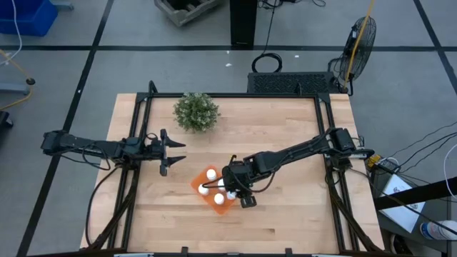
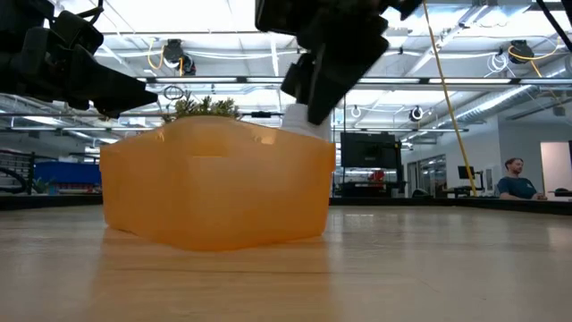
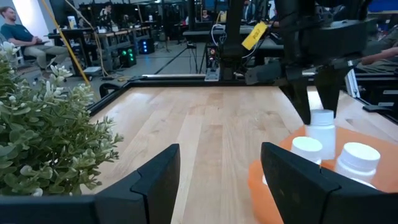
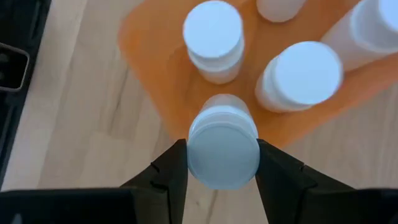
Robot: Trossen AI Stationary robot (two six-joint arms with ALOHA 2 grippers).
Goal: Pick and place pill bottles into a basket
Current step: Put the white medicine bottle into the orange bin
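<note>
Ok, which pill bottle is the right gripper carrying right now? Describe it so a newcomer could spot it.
Find the orange basket near the middle of the wooden table. The right gripper hangs over the basket's edge, its two dark fingers closed on a white pill bottle. The other bottles stand free inside the basket; this is the only one clamped between fingers.

A green plant (image 1: 196,112) is sitting on the wooden table (image 1: 285,207), upper left of centre in the high view. A fan (image 1: 359,39) is standing at the upper right. A person (image 2: 516,179) is sitting at the low view's right edge.
</note>
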